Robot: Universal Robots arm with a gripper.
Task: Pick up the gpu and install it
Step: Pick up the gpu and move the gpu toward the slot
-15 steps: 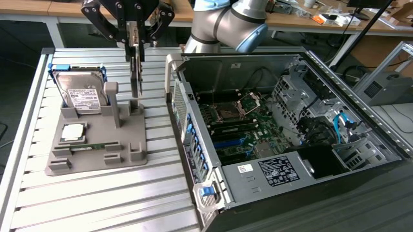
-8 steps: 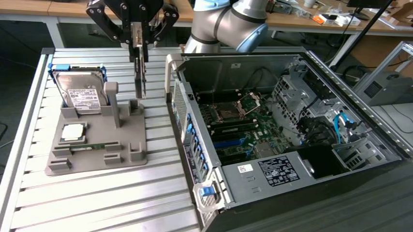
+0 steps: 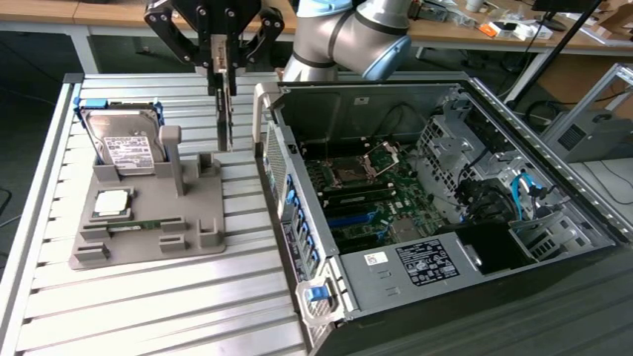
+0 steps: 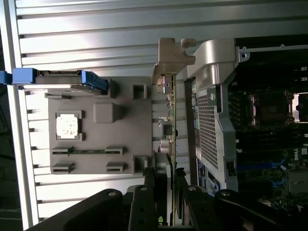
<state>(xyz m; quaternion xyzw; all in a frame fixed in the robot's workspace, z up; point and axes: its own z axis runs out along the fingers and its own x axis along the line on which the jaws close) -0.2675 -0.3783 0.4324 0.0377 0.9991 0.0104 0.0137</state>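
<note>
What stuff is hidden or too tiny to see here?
- The gpu: edge-on in both views, so its flat faces are hidden.
- The arm: cut off by the exterior view's top edge.
- The hard drive label: print too small, exterior view.
- The computer case inside: partly too dark in the wrist view.

- Table (image 3: 148, 311): ribbed metal slats, silvery, with a soft sheen.
- Holder (image 3: 203, 215): smooth, matt grey plastic.
- Hard drive (image 3: 127, 144): bright metal shell, white paper label, blue plastic frame.
- Gpu (image 4: 171, 108): green circuit board with a dull metal end bracket.
- Gripper (image 3: 222, 70): matt black.
- Computer case (image 3: 386, 111): grey sheet metal, one side panel perforated.
- Arm (image 3: 346, 37): smooth silvery shell with a satin sheen.
</note>
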